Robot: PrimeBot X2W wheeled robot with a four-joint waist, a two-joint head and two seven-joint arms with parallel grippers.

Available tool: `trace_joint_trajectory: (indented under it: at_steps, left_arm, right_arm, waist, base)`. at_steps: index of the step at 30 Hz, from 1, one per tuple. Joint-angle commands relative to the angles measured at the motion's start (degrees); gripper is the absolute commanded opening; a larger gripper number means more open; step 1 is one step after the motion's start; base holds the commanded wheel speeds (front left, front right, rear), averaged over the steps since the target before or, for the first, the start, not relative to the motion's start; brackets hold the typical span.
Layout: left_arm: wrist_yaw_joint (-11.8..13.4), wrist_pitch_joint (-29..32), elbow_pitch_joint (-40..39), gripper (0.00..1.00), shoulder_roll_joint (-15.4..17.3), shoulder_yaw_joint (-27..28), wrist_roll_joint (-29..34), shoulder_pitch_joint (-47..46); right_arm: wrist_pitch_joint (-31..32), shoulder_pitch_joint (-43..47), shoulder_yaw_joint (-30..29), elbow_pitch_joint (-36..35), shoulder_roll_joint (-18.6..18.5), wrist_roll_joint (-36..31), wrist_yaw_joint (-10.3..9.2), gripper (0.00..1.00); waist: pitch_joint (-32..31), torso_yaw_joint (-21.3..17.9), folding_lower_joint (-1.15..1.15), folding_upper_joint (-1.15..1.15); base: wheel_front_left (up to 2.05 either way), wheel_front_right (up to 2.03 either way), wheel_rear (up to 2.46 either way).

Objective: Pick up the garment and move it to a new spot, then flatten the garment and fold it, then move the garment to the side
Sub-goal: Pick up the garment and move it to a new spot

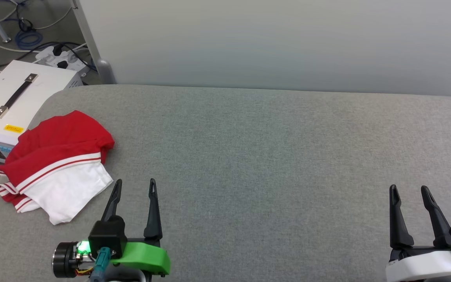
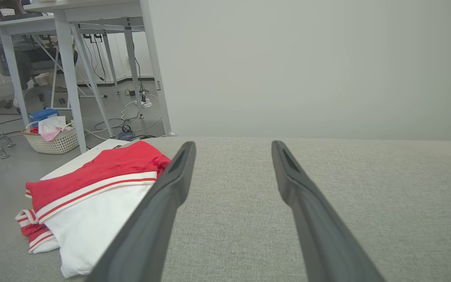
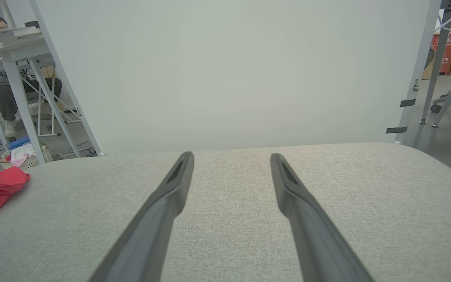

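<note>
Our left gripper (image 1: 135, 182) sits at seven o'clock in the head view, its two dark fingers spread wide with nothing between them. Our right gripper (image 1: 409, 188) sits at four o'clock, equally wide and holding nothing. We see the garment (image 1: 59, 164) lying bunched at nine o'clock on the grey padded table (image 1: 268, 156), near its left edge. The red body lies on top and a white sleeve with striped trim faces us. The sleeve lies just beside our left gripper's outer finger; they do not touch. At ten o'clock, past the table's corner, stands a white box (image 1: 10, 98) with a black handle.
</note>
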Motion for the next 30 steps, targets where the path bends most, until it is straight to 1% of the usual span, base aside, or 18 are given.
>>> trace_joint_trajectory:
  at_steps: [1,5,13,25,30]
  left_arm:
    - [0.4,-0.7,0.1,1.00,-0.2,-0.1,-0.4,0.1]
    - [0.8,-1.2,0.1,1.00,-0.2,0.0,-0.7,-0.8]
    - [1.5,-1.3,-0.1,1.00,-0.2,1.0,-1.4,-1.8]
    - [2.1,-1.3,-0.1,1.00,-0.2,2.4,-2.8,-2.6]
    - [2.2,-1.3,-0.1,1.00,-0.2,3.1,-3.6,-2.4]
  right_arm:
    - [-0.6,0.5,0.0,-0.7,-0.1,0.5,-0.04,1.00]
    - [-1.1,0.3,-0.1,-1.4,-0.1,0.5,-0.04,1.00]
    - [-1.3,-0.3,0.2,-1.7,-0.1,-0.2,-0.04,1.00]
    - [-1.3,-1.1,0.8,-1.9,-0.1,-1.4,-0.04,1.00]
    - [-1.3,-1.2,1.1,-1.9,-0.1,-1.7,-0.04,1.00]
  waist:
    - [0.5,0.9,0.00,0.00]
    - [1.5,3.2,0.00,0.00]
    - [2.8,9.1,0.00,0.00]
    - [4.2,19.7,0.00,0.00]
    - [4.5,23.6,0.00,0.00]
  base:
    - [0.00,0.00,0.00]
    - [0.00,0.00,0.00]
    - [0.00,0.00,0.00]
    - [0.00,0.00,0.00]
    - [0.00,0.00,0.00]
